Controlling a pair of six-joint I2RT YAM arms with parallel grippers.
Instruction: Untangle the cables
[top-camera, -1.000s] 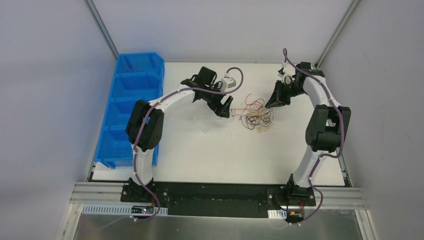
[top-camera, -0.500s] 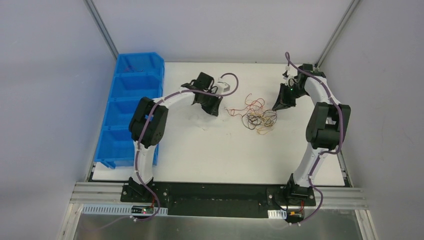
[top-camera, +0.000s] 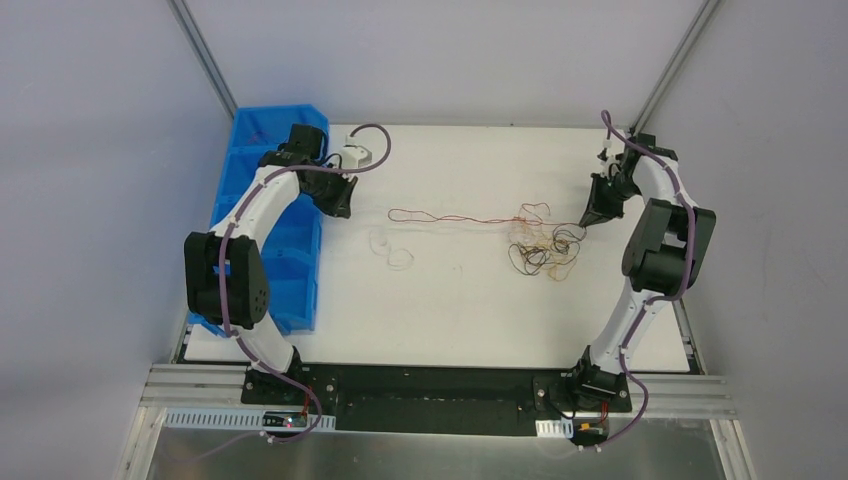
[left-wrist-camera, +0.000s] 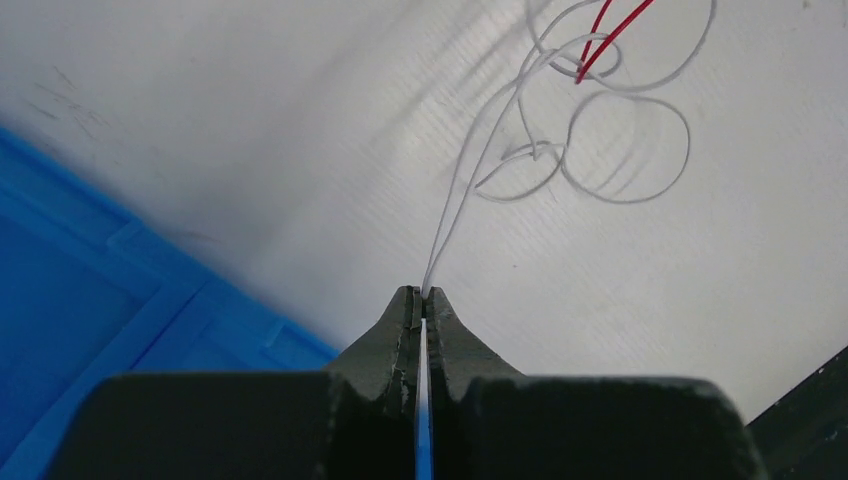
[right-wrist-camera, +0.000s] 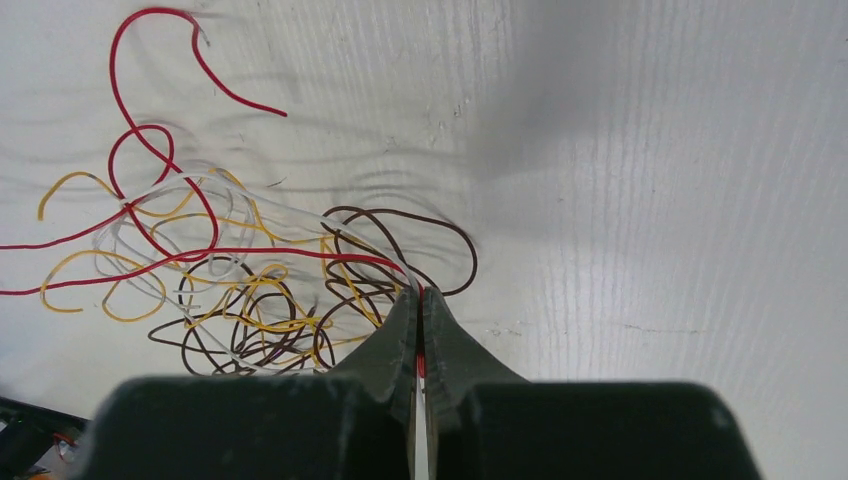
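Fingers (left-wrist-camera: 392, 345) of the left gripper (left-wrist-camera: 421, 292) are pressed together on a white wire (left-wrist-camera: 460, 182). Those of the right gripper (right-wrist-camera: 420, 292) pinch a red wire (right-wrist-camera: 250, 252), a sliver of red showing between the jaws.

Table (top-camera: 450, 310): white, with the arms spread to opposite sides.

Bins (top-camera: 268, 130): blue, along the left edge, just beside the left gripper.

Cables (top-camera: 540, 245): the main bunch of red, yellow, brown and white loops lies right of centre, near the right gripper. The red wire runs leftward from the bunch in a nearly straight line. The white wire lies in loose loops left of centre.

Progress, as judged: early to midway. One red strand is stretched out, yet in the left wrist view a red end passes through a white loop, so these two appear not yet parted. The bunch is plainly knotted.

Unclear: from above, the white wire almost vanishes against the table. Which strands cross over which inside the bunch cannot be told. Both wrist views cut the wires off at their edges.
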